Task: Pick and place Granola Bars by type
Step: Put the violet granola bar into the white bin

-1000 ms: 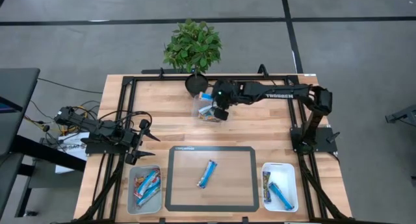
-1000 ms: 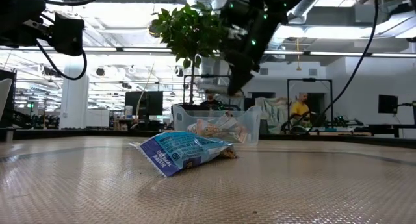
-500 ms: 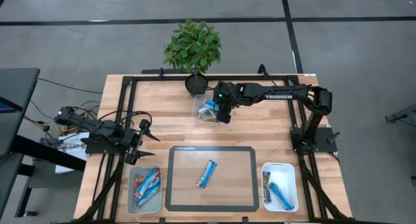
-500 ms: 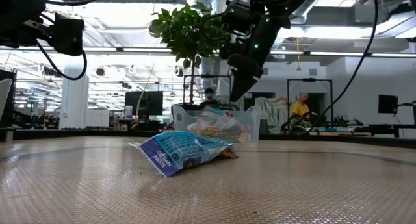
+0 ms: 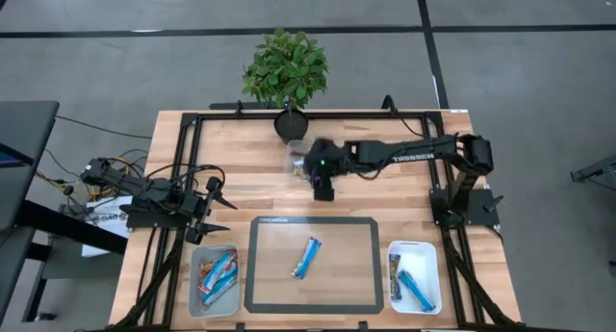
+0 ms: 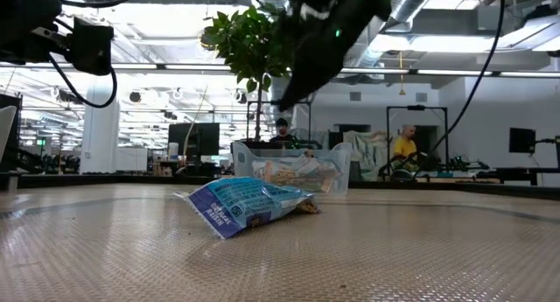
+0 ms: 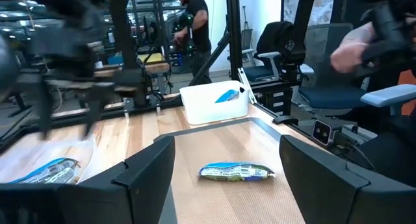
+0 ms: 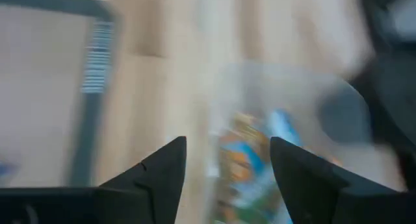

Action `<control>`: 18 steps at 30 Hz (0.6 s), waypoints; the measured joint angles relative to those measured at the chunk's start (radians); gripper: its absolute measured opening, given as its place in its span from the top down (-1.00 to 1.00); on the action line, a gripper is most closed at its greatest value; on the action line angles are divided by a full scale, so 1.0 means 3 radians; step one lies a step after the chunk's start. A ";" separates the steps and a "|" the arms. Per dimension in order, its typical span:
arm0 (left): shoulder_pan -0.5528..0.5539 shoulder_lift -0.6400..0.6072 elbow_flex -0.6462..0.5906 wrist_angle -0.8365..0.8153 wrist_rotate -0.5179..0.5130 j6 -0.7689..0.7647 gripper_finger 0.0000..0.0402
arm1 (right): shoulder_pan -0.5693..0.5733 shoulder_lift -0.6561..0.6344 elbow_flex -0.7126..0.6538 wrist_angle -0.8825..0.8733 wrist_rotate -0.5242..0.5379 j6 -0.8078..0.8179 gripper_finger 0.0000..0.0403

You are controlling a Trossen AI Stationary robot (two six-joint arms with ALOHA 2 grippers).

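A clear bin (image 5: 298, 155) with several wrapped Granola Bars (image 8: 250, 165) stands at the table's far middle. My right gripper (image 5: 322, 188) hovers open at the bin's near side, above it, with nothing between its fingers; the right wrist view is blurred. One blue bar (image 5: 307, 258) lies flat on the dark-framed mat (image 5: 265, 284), also in the low view (image 6: 245, 206) and the left wrist view (image 7: 234, 173). My left gripper (image 5: 223, 194) waits open at the table's left, holding nothing.
A grey bin (image 5: 214, 279) with blue bars sits at the near left. A white bin (image 5: 414, 276), with a blue and a brownish bar, sits at the near right. A potted plant (image 5: 285, 67) stands behind the clear bin. Black frame rails run round the table.
My right gripper has moved away from the clear bin and swung toward the table's near edge and a little left, moving fast enough to blur. Its fingers, close together a second ago, now stand apart. The bar on the mat has kept its place.
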 joint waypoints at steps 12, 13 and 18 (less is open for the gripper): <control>-0.0001 0.0000 0.0000 0.0000 0.0000 -0.0019 -0.34 | 0.0885 0.0029 0.0093 -0.0125 -0.0197 -0.0823 -0.03; 0.0000 0.0001 0.0000 0.0000 0.0000 -0.0017 -0.34 | 0.0931 0.0094 0.0113 -0.0116 -0.0180 -0.0851 -0.02; -0.0001 0.0000 -0.0001 -0.0001 0.0001 -0.0029 -0.34 | 0.1106 0.0398 0.0254 -0.0200 -0.0094 -0.0910 0.02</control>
